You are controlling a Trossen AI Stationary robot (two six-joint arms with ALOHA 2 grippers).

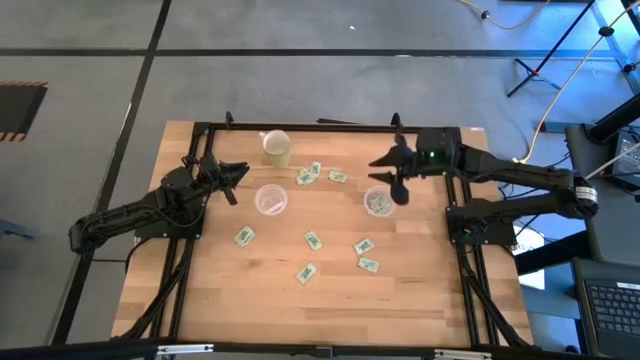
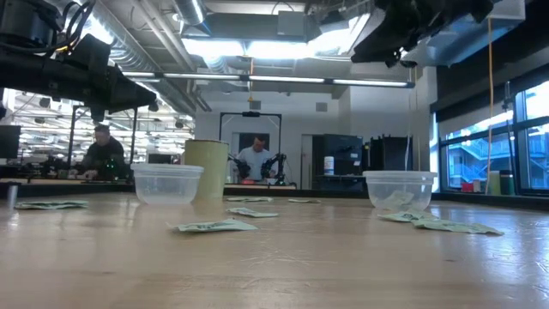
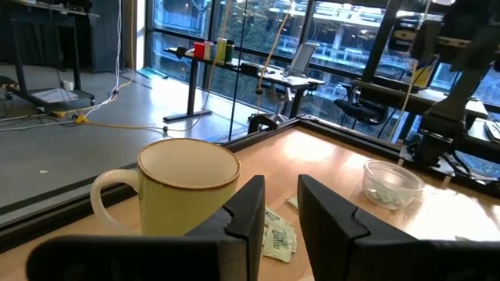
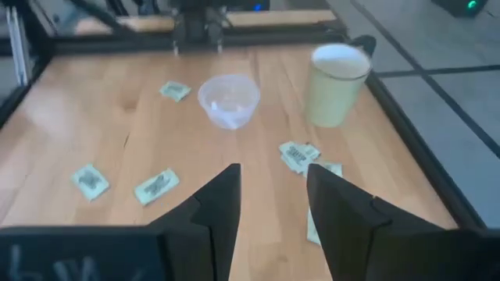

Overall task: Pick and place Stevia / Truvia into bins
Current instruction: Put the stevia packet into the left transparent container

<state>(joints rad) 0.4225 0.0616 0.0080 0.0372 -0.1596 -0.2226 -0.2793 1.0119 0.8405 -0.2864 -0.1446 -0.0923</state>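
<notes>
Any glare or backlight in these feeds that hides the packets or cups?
Low view: bright ceiling lights and windows silhouette the arms, but both cups and packets read clearly. Left wrist view: sunlit windows behind, mug still clear. Right wrist view: pale sheen on the table, packets soft.

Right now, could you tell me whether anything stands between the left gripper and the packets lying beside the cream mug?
Nothing visible does. The left gripper, open and empty, faces the packets directly; the cream mug stands beside that line, not across it.

Wooden table (image 1: 420,300): packets (image 1: 312,240), cups (image 1: 271,200), mug (image 1: 277,148)
</notes>
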